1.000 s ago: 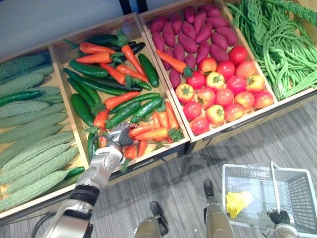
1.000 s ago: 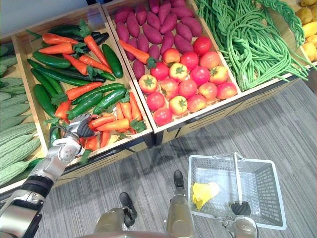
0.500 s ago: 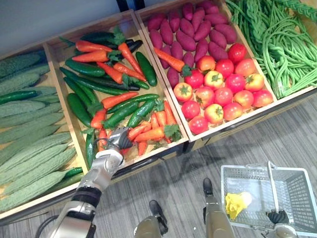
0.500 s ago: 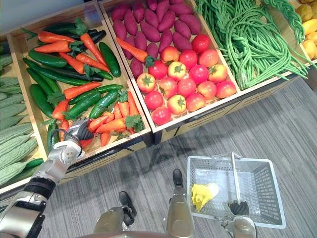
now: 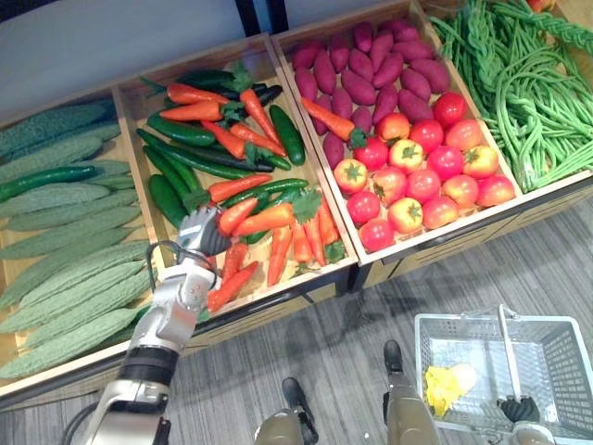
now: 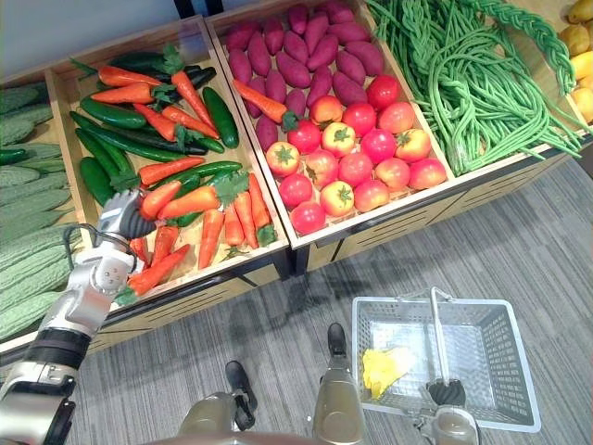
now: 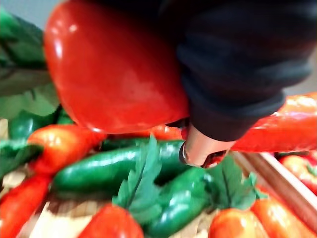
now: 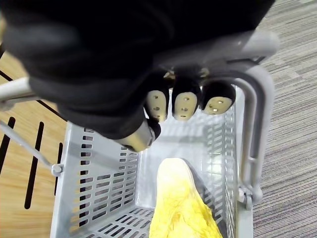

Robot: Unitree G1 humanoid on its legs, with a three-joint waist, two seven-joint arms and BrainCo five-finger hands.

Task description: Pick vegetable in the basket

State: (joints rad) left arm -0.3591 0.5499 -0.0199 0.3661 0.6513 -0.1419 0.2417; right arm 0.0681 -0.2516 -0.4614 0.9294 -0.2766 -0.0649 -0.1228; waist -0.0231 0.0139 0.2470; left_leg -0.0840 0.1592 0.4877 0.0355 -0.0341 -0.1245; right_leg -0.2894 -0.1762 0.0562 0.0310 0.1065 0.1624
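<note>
My left hand (image 5: 197, 237) hovers over the wooden crate (image 5: 128, 111) of carrots and cucumbers, near its left wall. It is shut on two orange carrots (image 5: 236, 215), one of which fills the space in front of the palm as a carrot (image 7: 109, 69) in the left wrist view, with one fingertip (image 7: 198, 148) showing beneath it. More carrots (image 5: 292, 243) and cucumbers (image 5: 171, 199) lie below. My right hand (image 6: 447, 393) is shut on the handle (image 8: 257, 114) of the grey wire basket (image 5: 424, 324) on the floor at lower right. A yellow vegetable (image 8: 183, 210) lies inside it.
Bitter gourds (image 5: 65, 269) fill the crate to the left. The crate to the right holds purple sweet potatoes (image 5: 371, 69) and tomatoes (image 5: 417, 181). Long green beans (image 5: 528, 83) lie further right, with yellow fruit (image 6: 579, 60) beyond. Grey floor (image 5: 371, 306) runs along the shelf front.
My left hand has risen from the crate's front carrots, bringing two carrots up with it. The camera has shifted a little. The right hand keeps hold of the handle.
</note>
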